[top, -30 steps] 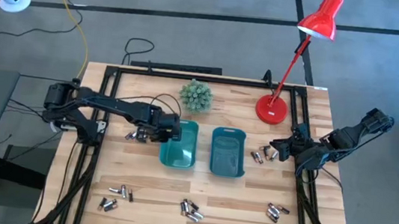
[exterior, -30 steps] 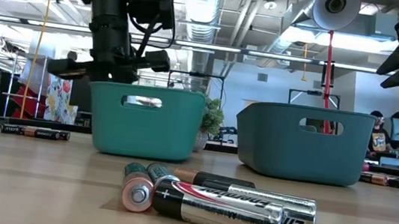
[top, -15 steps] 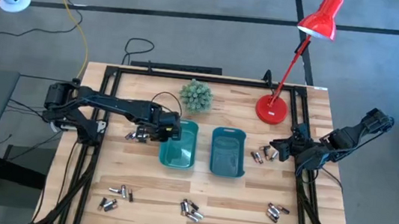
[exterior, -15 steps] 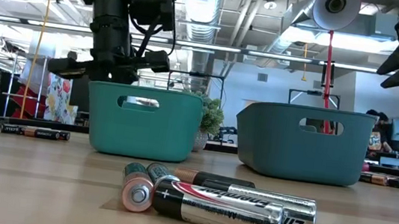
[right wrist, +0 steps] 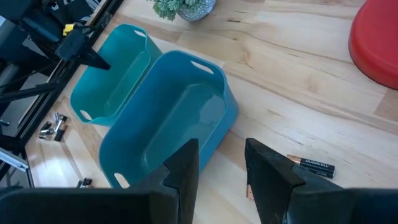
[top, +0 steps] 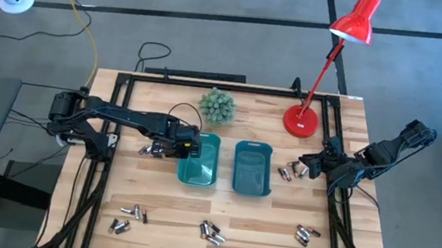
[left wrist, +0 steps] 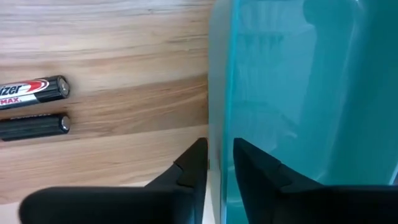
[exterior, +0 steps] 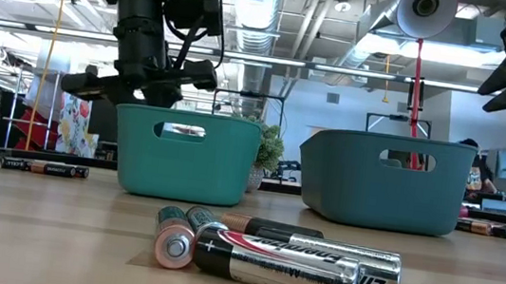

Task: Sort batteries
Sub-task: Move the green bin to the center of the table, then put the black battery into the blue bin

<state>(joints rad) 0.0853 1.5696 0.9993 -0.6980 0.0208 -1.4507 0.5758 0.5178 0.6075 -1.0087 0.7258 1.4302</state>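
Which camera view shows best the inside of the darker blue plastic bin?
The right wrist view: it looks down into the darker blue plastic bin, whose visible floor appears bare. The high view shows the bin small, from above. The low view shows only its outer wall. The left wrist view does not show it.

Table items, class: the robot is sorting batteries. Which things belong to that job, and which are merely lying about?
Belong to the job:
batteries
left teal bin
right teal bin
left pincer, at the left bin's rim

Lying about:
red desk lamp
small green plant
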